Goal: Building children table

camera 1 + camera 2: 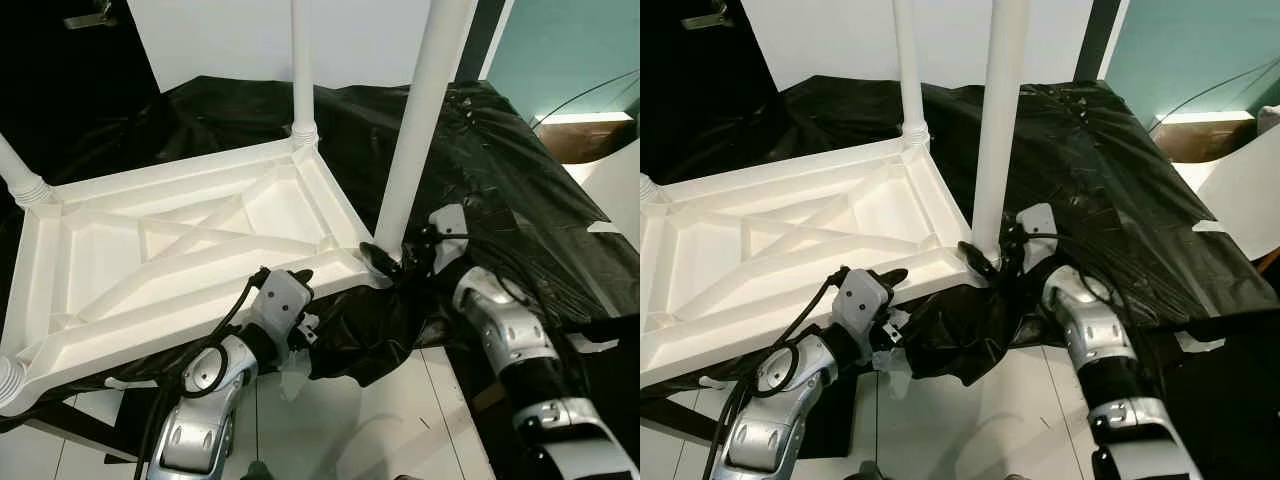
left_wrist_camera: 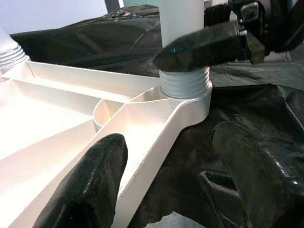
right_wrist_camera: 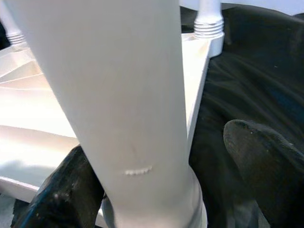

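The white plastic table top [image 1: 180,240] lies upside down on a black sheet [image 1: 500,170]. One white leg [image 1: 420,110] stands in its near right corner socket [image 2: 185,88], with thread showing at the base. My right gripper [image 1: 395,255] is open around the foot of that leg [image 3: 118,95]; one finger [image 2: 204,45] touches it and the other finger [image 3: 266,161] stands apart. My left gripper [image 2: 171,137] is open at the table top's front rim, one finger [image 2: 85,190] over the inside and the other over the sheet. Further legs stand at the far right corner [image 1: 302,60] and the far left corner [image 1: 15,170].
The foot of another white leg [image 1: 8,380] sits at the near left corner. The black sheet hangs crumpled over the front edge above a white floor [image 1: 380,420]. A white panel [image 1: 615,190] and a teal wall [image 1: 570,50] lie to the right.
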Robot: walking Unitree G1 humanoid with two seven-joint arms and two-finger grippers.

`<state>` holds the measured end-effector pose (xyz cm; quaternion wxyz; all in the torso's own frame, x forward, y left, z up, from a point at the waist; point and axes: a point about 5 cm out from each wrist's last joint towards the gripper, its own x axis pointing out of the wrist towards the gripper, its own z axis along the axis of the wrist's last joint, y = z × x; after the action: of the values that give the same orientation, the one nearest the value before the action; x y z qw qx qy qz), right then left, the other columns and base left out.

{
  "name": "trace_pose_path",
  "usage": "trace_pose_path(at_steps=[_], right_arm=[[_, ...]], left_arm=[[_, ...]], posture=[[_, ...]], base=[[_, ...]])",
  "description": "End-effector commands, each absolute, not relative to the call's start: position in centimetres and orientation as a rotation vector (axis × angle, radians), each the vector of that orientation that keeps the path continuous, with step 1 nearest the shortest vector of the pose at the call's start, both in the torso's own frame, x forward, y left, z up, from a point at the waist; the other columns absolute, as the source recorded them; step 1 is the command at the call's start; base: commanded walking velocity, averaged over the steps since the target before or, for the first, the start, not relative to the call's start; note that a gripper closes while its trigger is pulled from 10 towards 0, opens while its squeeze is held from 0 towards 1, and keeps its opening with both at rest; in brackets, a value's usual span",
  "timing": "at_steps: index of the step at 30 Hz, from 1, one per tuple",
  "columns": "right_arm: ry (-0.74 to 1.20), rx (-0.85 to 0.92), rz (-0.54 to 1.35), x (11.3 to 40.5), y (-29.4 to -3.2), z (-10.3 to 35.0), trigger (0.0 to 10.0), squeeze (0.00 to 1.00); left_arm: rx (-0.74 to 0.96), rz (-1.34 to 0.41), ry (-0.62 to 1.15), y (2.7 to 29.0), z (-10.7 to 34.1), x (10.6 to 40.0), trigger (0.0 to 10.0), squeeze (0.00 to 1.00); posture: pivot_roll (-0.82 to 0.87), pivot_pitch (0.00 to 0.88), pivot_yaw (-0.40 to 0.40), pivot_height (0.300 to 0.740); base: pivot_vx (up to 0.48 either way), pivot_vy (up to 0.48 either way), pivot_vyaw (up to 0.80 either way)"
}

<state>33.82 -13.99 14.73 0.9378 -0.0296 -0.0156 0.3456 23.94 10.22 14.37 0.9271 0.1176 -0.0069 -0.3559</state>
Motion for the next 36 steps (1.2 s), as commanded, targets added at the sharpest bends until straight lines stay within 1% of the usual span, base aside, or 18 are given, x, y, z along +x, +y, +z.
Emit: trace_pose_path(at_steps=[1, 2, 3, 4, 6, 11, 12, 13, 14, 15, 19, 22, 26, 28, 29, 30, 33, 36], right_arm=[[-0.030, -0.074, 0.753, 34.2, -13.9, 14.9, 10.0, 0.00], [-0.030, -0.074, 0.753, 34.2, -13.9, 14.9, 10.0, 0.00], [-0.034, -0.103, 0.811, 34.9, -13.3, 15.3, 10.0, 0.00], [-0.034, -0.103, 0.811, 34.9, -13.3, 15.3, 10.0, 0.00], [-0.020, -0.130, 0.885, 35.5, -12.4, 15.5, 10.0, 0.00], [-0.016, -0.144, 0.913, 35.9, -11.8, 15.5, 10.0, 0.00], [-0.007, -0.155, 0.931, 36.0, -11.5, 15.4, 7.9, 0.00], [-0.007, -0.155, 0.931, 36.0, -11.5, 15.4, 7.9, 0.00], [0.004, -0.159, 0.956, 36.1, -11.2, 15.3, 4.7, 0.00], [0.012, -0.162, 0.974, 36.0, -11.1, 15.1, 0.0, 0.00], [0.035, -0.141, 0.998, 35.9, -11.0, 14.6, 0.0, 0.00], [0.078, -0.102, 0.962, 35.8, -11.3, 13.7, 0.0, 0.00], [0.094, -0.104, 0.918, 35.8, -11.4, 13.3, 0.0, 0.00], [0.120, -0.102, 0.792, 35.9, -11.3, 12.5, 0.0, 0.00], [0.120, -0.102, 0.792, 35.9, -11.3, 12.5, 0.0, 0.00], [0.130, -0.072, 0.721, 35.7, -11.0, 12.0, 0.0, 0.00], [0.133, -0.069, 0.694, 35.5, -10.7, 11.8, 0.0, 0.00], [0.153, -0.033, 0.618, 35.1, -9.9, 11.2, 0.0, 0.00]], left_arm=[[0.244, -0.622, -0.013, 10.5, 14.2, 24.3, 10.0, 0.00], [0.244, -0.622, -0.013, 10.5, 14.2, 24.3, 10.0, 0.00], [0.248, -0.627, -0.012, 10.5, 14.2, 24.3, 10.0, 0.00], [0.248, -0.627, -0.012, 10.5, 14.2, 24.3, 10.0, 0.00], [0.260, -0.636, -0.011, 10.3, 14.2, 24.3, 10.0, 0.00], [0.260, -0.636, -0.010, 10.3, 14.2, 24.4, 10.0, 0.00], [0.262, -0.638, -0.009, 10.3, 14.1, 24.4, 10.0, 0.00], [0.262, -0.638, -0.009, 10.3, 14.1, 24.4, 10.0, 0.00], [0.264, -0.641, -0.008, 10.2, 14.1, 24.5, 10.0, 0.00], [0.265, -0.644, -0.007, 10.2, 14.0, 24.4, 10.0, 0.00], [0.269, -0.648, -0.001, 10.1, 13.8, 24.4, 10.0, 0.00], [0.274, -0.643, 0.003, 9.9, 13.6, 24.4, 10.0, 0.00], [0.276, -0.642, 0.004, 9.8, 13.5, 24.3, 10.0, 0.00], [0.274, -0.644, 0.007, 9.7, 13.4, 24.2, 10.0, 0.00], [0.274, -0.644, 0.007, 9.7, 13.4, 24.2, 10.0, 0.00], [0.274, -0.646, 0.010, 9.6, 13.3, 24.1, 10.0, 0.00], [0.275, -0.645, 0.012, 9.6, 13.3, 24.1, 10.0, 0.00], [0.273, -0.645, 0.015, 9.5, 13.2, 24.2, 10.0, 0.00]], posture=[[0.12, 0.011, -0.040, 0.740], [0.12, 0.011, -0.040, 0.740], [0.12, 0.005, -0.038, 0.740], [0.12, 0.005, -0.038, 0.740], [0.13, 0.002, -0.038, 0.740], [0.13, 0.000, -0.039, 0.740], [0.14, 0.000, -0.041, 0.740], [0.14, 0.000, -0.041, 0.740], [0.14, 0.000, -0.041, 0.740], [0.14, 0.000, -0.045, 0.740], [0.14, 0.000, -0.054, 0.740], [0.14, 0.000, -0.060, 0.740], [0.13, 0.000, -0.061, 0.740], [0.13, 0.000, -0.064, 0.740], [0.13, 0.000, -0.064, 0.740], [0.13, 0.000, -0.065, 0.740], [0.13, 0.000, -0.065, 0.740], [0.12, 0.000, -0.067, 0.740]], base=[[0.000, 0.000, 0.00], [0.000, 0.000, 0.00], [0.000, 0.000, 0.00], [0.000, 0.000, 0.00], [0.000, 0.000, 0.00], [0.000, 0.000, 0.00], [0.000, 0.000, 0.00], [0.000, 0.000, 0.00], [0.000, 0.000, 0.00], [0.000, 0.000, 0.00], [0.000, 0.000, 0.00], [0.000, 0.000, 0.00], [0.000, 0.000, 0.00], [0.000, 0.000, 0.00], [0.000, 0.000, 0.00], [0.000, 0.000, 0.00], [0.000, 0.000, 0.00], [0.000, 0.000, 0.00]])
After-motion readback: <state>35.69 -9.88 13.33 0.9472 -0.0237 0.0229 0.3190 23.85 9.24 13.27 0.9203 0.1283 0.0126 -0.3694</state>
